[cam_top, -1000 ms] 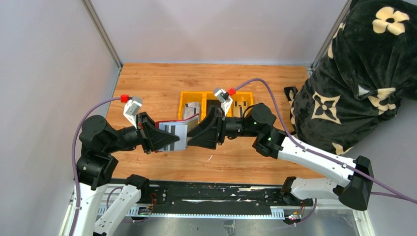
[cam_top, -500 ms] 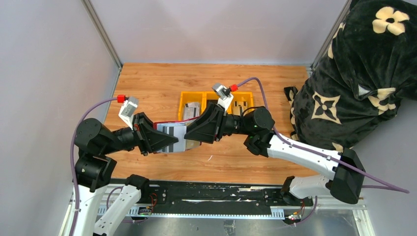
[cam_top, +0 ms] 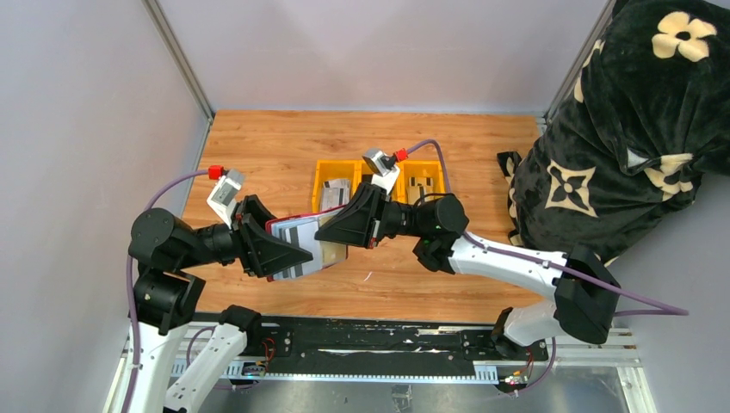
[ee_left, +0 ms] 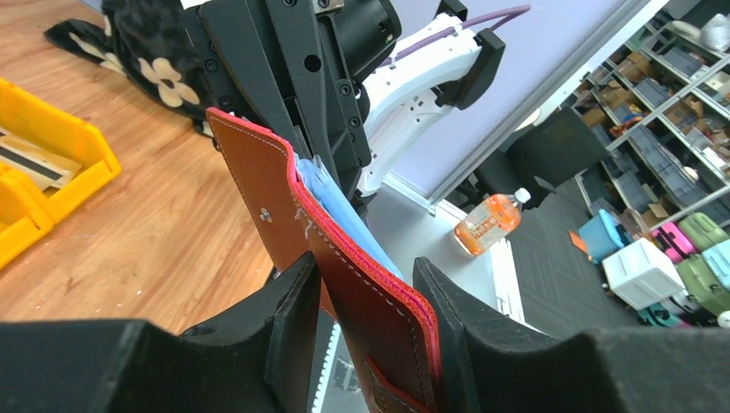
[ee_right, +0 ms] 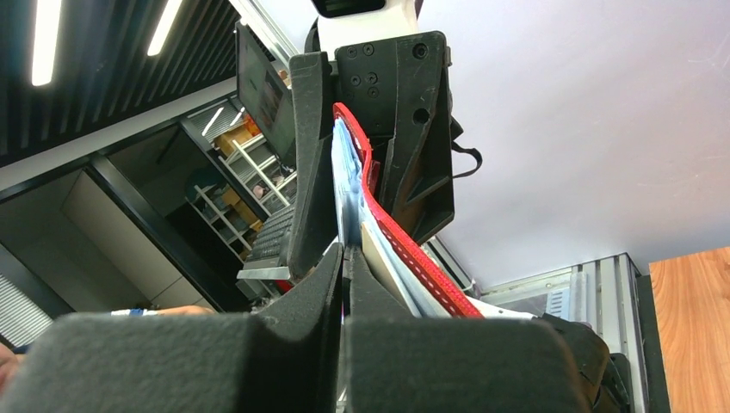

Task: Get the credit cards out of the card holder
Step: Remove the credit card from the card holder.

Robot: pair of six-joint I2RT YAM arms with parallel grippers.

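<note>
**Aloft, the card holder hangs between two claws**

Seen from above, the maroon card holder (cam_top: 277, 225) is held off the wooden table (cam_top: 258, 146), not resting on it. The left gripper (cam_top: 297, 251) comes in from 9 o'clock and is clamped on it. In the left wrist view its two black fingers (ee_left: 293, 318) press on either face of the red leather.

The credit cards (cam_top: 303, 243) stand out of the holder's open end, pale with dark stripes. From 2 o'clock the right gripper (cam_top: 336, 234) meets that end. Its own camera shows the fingers (ee_right: 318, 292) closed tight, with the thin edge of the cards running down into the seam between them — the holder's red stitched rim lies just beside, at 1 o'clock.

Yellow bins (cam_top: 331, 166) sit on the table at 12 o'clock from the holder.
</note>
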